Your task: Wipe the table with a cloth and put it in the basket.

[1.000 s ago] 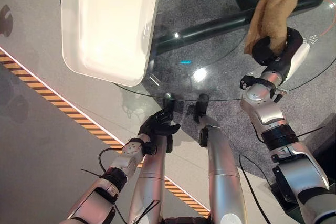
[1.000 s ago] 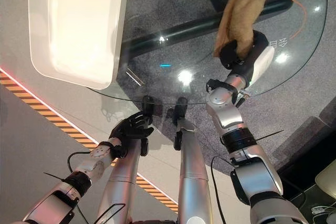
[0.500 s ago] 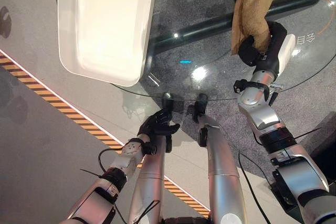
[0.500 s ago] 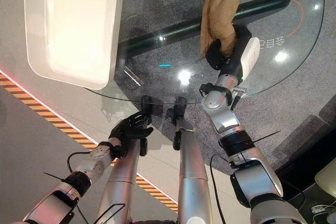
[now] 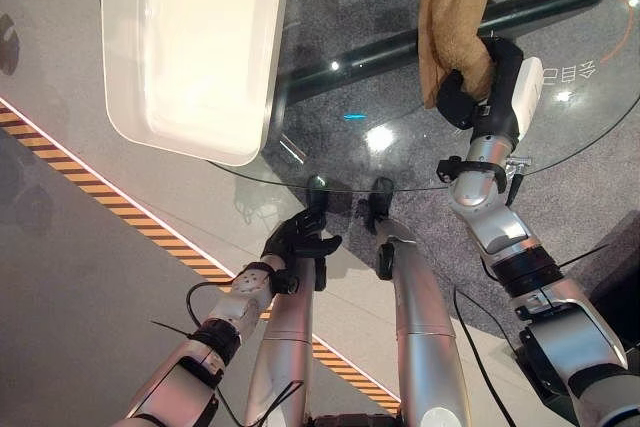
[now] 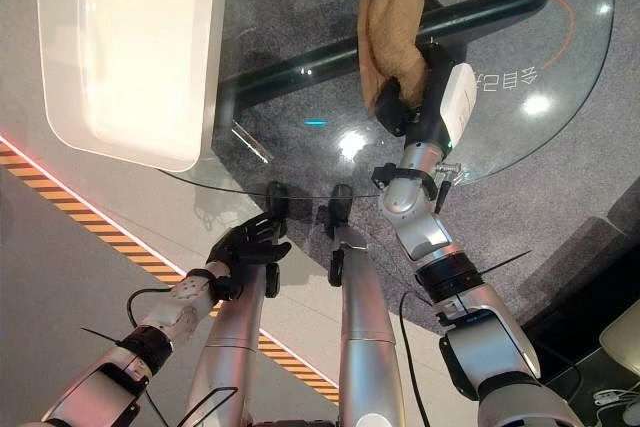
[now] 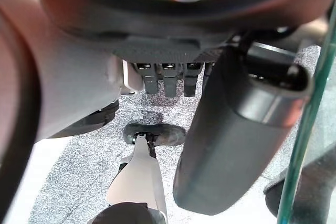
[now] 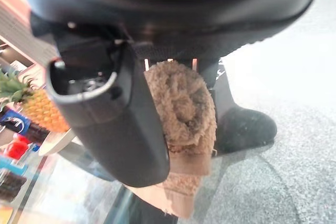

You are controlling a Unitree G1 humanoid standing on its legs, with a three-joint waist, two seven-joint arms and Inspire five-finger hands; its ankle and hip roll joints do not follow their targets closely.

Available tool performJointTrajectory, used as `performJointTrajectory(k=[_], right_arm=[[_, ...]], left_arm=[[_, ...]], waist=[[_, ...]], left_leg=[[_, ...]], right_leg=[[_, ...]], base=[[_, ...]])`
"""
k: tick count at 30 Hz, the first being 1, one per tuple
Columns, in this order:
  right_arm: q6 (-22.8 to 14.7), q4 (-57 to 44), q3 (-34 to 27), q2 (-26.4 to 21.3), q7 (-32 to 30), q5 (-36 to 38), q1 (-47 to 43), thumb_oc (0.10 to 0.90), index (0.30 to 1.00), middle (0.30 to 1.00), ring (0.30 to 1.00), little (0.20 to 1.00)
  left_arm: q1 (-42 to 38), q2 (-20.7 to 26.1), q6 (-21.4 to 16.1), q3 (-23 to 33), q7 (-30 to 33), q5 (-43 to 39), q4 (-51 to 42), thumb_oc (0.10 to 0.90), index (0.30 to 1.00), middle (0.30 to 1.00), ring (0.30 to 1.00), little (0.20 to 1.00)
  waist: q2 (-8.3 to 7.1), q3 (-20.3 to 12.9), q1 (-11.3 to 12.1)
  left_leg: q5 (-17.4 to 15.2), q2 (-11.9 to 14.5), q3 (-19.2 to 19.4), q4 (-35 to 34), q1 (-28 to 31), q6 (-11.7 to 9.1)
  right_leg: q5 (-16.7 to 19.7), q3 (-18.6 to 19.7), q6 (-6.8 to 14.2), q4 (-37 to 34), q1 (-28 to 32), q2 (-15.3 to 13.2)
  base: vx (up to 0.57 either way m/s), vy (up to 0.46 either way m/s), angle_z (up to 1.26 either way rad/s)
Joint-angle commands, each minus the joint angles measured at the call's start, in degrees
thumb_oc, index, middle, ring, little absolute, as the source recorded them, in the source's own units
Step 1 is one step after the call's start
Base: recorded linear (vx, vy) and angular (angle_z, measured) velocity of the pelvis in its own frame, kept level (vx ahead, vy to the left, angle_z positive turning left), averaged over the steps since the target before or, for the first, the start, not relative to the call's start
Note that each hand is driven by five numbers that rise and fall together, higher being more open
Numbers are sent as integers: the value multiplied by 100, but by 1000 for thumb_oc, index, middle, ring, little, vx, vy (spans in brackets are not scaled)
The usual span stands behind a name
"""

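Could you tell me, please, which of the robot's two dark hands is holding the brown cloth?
The right hand, low over the round glass table, grips the fuzzy brown cloth. The left hand hangs empty below the table's near edge.

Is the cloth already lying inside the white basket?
No, the brown cloth is gripped in the right hand over the glass table, well apart from the white basket.

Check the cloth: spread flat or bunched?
Bunched. The cloth is crumpled in a lump, gripped by the right hand over the glass table.
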Motion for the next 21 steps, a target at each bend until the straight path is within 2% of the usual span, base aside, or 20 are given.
performJointTrajectory(k=[1,11,21], right_arm=[[-30,-311,1669,601,1579,-69,409,100,300,300,300,200],[-131,-402,1822,522,1680,-47,475,100,300,300,300,200],[-122,-415,1807,509,1497,25,573,100,300,300,300,200]], left_arm=[[748,-524,549,-737,-252,-228,-186,800,900,900,900,900],[705,-437,671,-770,-225,-324,-301,800,900,900,900,900],[686,-406,750,-764,-182,-389,-382,800,900,900,900,900]], waist=[[-41,-84,301],[-51,-84,296],[-69,-84,291]], left_leg=[[-481,-233,233,909,-384,238],[-481,-236,244,925,-366,244],[-489,-228,257,913,-352,264]], right_leg=[[710,484,469,-629,-264,104],[699,464,473,-603,-252,95],[695,470,482,-581,-258,98]], base=[[0,0,0],[0,1,0],[0,0,0]])
